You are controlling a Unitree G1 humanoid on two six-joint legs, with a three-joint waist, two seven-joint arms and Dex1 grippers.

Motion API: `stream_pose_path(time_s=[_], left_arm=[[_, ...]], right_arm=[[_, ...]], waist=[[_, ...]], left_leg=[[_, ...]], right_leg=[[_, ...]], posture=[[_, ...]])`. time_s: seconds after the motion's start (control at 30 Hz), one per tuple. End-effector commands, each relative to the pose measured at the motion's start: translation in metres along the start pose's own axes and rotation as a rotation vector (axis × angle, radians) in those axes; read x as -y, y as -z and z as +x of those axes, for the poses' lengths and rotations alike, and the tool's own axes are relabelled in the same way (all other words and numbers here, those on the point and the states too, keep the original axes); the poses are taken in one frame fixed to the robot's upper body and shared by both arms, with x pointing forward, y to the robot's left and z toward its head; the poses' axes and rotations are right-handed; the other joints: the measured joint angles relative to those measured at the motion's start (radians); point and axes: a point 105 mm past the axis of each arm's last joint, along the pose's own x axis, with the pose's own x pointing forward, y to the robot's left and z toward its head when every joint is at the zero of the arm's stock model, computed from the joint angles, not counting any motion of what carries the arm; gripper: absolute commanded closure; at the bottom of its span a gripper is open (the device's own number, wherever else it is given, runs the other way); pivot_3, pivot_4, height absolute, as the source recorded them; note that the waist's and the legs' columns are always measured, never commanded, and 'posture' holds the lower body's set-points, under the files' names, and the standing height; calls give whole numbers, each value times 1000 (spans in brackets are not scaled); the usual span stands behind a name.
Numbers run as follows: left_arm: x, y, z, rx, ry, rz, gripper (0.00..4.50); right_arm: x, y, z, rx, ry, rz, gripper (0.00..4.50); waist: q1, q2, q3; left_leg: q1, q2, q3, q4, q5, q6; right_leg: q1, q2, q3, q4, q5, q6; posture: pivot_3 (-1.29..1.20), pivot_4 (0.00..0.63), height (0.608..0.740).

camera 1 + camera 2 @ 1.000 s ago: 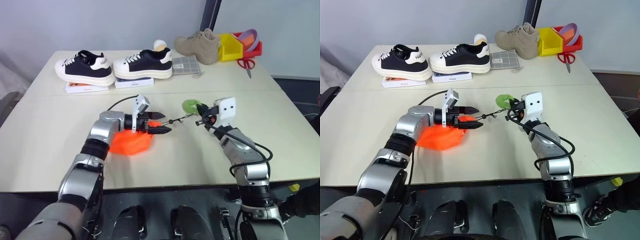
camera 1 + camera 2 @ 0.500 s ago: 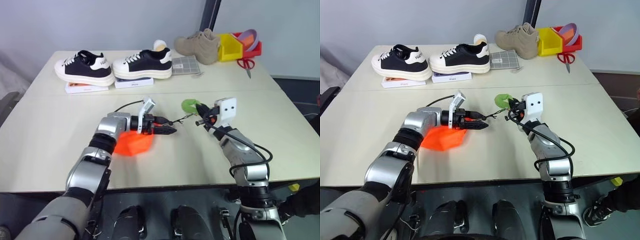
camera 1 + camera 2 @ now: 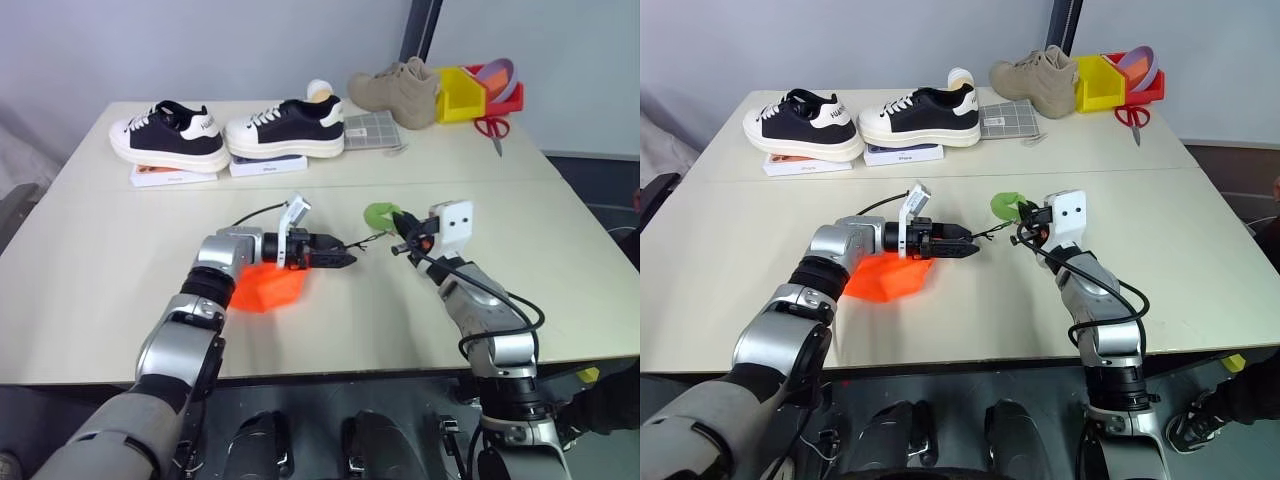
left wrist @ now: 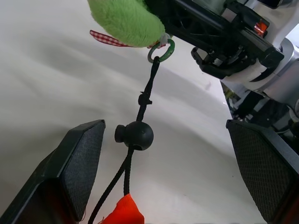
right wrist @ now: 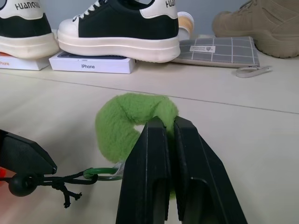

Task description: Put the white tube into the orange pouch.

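Orange pouch (image 3: 263, 287) lies on table (image 3: 100, 260). Right gripper (image 5: 164, 130) pinches its green tag (image 5: 122, 122); left gripper (image 4: 163, 154) wide open around the cord (image 4: 145, 95). White tube unseen; insertion not done, I judge.

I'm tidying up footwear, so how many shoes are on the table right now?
3. Two black-and-white sneakers sit side by side along the far edge, each on a box. A tan boot lies further right, beside the yellow bin.

The left claw (image 3: 345, 258) has rolled and edged toward the cord (image 4: 148, 93).
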Motion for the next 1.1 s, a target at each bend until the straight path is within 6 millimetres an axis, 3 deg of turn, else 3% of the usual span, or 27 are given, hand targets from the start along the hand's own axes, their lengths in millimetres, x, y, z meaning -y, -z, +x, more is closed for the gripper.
stream_pose_path(time_s=[0.03, 0.23, 0.27, 0.33, 0.57, 0.83, 1.1], left_arm=[[4, -14, 1, 27, 21, 42, 79], [4, -13, 1, 19, 18, 40, 79], [4, -13, 1, 18, 18, 38, 300], [4, -12, 0, 17, 17, 32, 853], [3, -10, -1, 8, 14, 23, 4297], [-3, -7, -9, -19, -33, 56, 4310], [-13, 5, -34, -113, -99, 162, 4310]], right_arm=[[-2, -17, -2, 66, -8, -16, 4500], [-3, -17, -1, 63, -14, -17, 4500], [-3, -17, -1, 63, -15, -17, 4500], [-3, -17, 0, 63, -18, -18, 4500], [-3, -18, 1, 65, -23, -21, 4500], [-1, -22, 2, 80, -9, -22, 4500], [5, -24, 1, 91, 15, -24, 4500]], waist=[[0, 0, 0], [0, 0, 0], [0, 0, 0], [0, 0, 0], [0, 0, 0], [-1, 0, 0], [-1, 0, 0]], left_leg=[[0, 0, 0, 0, 0, 0], [0, 0, 0, 0, 0, 0], [0, 0, 0, 0, 0, 0], [0, 0, 0, 0, 0, 0], [0, 0, 0, 0, 0, 0], [0, 0, 0, 0, 0, 0], [0, 1, 0, 0, 0, 0]], right_leg=[[0, 0, 0, 0, 0, 0], [0, 0, 0, 0, 0, 0], [0, 0, 0, 0, 0, 0], [0, 0, 0, 0, 0, 0], [0, 0, 0, 0, 0, 0], [0, 0, 0, 0, 0, 0], [0, 0, 0, 0, 0, 0]], posture=[[0, 150, 740], [0, 150, 740], [0, 150, 740], [0, 150, 740], [0, 150, 740], [0, 150, 740], [0, 150, 740]])
